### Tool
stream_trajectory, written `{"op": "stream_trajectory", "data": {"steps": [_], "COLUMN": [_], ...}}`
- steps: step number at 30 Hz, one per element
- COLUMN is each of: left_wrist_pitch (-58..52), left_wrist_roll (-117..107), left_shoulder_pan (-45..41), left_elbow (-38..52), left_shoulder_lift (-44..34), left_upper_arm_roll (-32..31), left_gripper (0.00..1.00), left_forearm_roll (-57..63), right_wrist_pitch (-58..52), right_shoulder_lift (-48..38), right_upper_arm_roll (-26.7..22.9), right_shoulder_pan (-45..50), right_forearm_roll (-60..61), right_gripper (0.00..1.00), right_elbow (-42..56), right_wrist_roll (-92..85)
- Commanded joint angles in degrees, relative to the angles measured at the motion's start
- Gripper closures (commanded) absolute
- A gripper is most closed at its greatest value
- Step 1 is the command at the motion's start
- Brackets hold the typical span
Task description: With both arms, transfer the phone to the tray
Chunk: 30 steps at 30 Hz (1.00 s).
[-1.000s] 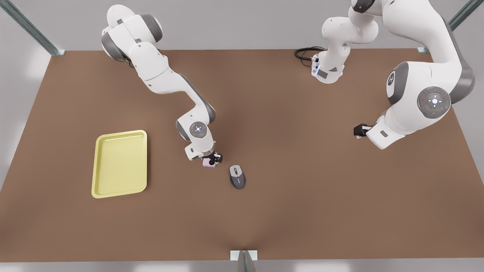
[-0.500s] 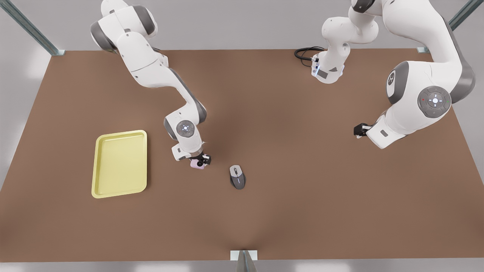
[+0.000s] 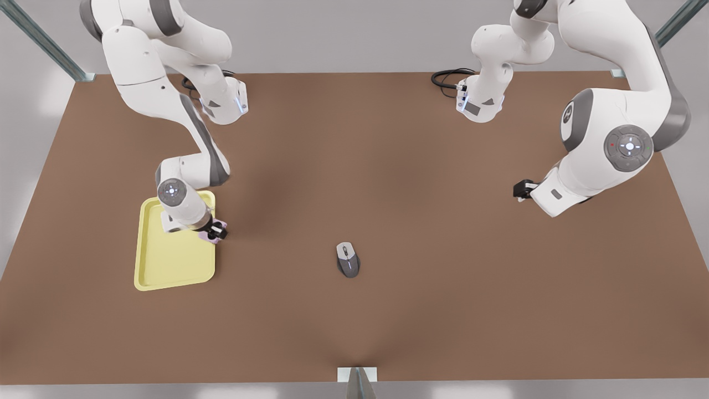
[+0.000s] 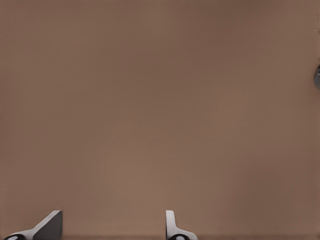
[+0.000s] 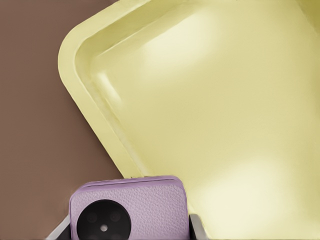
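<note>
now right hand holding phone, tray

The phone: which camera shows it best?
The right wrist view: the phone is close up, lilac with a dark lens, held in the right gripper over the tray rim. In the front view it is a tiny speck.
</note>
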Motion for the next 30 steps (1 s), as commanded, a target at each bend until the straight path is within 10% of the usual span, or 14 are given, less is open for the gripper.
{"op": "stream_trajectory", "data": {"steps": [1,12,20,30], "left_wrist_pitch": [0.0,0.2,0.3,0.9], "left_wrist_roll": [-1.1,-1.4,-1.5,-1.4], "left_shoulder_pan": [0.0,0.1,0.1,0.1], "left_elbow": [0.1,0.1,0.1,0.3], "left_shoulder_lift": [-0.1,-0.2,0.3,0.0], "left_upper_arm_roll": [0.0,0.2,0.5,0.6], "left_gripper": [0.0,0.0,0.0,0.0], "left_forearm_roll": [0.0,0.7,0.7,0.8], "right_wrist_pitch": [-0.3,-1.2,-60.4,-56.6], "right_shoulder_lift": [-0.1,0.8,-10.8,-10.2], "right_upper_arm_roll": [-0.1,-3.4,-2.4,-2.7], "right_shoulder_pan": [-3.2,-5.4,-5.3,-5.6], "right_forearm_roll": [-0.1,0.4,8.3,9.4], "right_gripper": [0.19,0.0,0.0,0.0], "right_elbow": [-0.4,1.6,44.7,48.1], "right_wrist_roll": [-35.2,-43.0,-43.3,-42.6]}}
